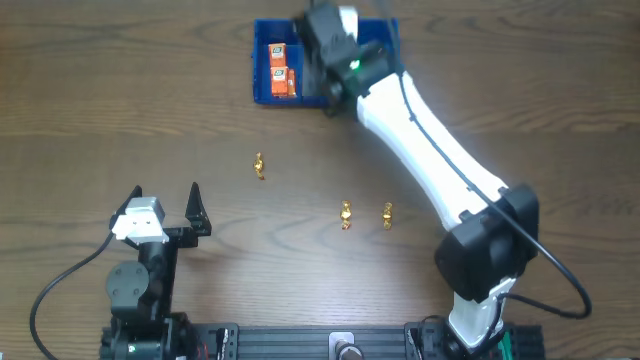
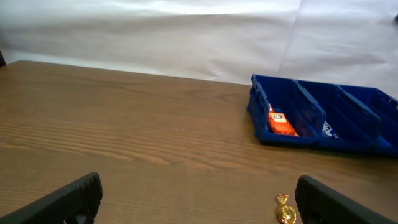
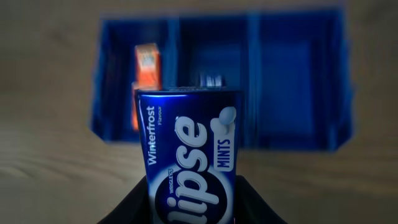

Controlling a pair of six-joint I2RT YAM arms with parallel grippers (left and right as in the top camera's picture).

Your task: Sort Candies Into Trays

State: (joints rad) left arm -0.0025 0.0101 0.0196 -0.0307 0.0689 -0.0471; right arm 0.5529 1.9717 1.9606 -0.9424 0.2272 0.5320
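Three gold-wrapped candies (image 1: 345, 214) lie on the wood-grain desk (image 1: 100, 100); the right pincer (image 3: 193, 208) grips a glossy blue rectangular mint box (image 3: 189, 149) at the blue plastic tray (image 3: 298, 74); the left pincer (image 1: 166, 190) stands wide.

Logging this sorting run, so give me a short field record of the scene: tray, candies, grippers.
tray: blue plastic three-compartment tray, far side of table
in tray: orange candy boxes, leftmost compartment
loose: three gold-wrapped candies on table
right gripper: shut on blue mint tin, over tray
left gripper: open, empty, near its base
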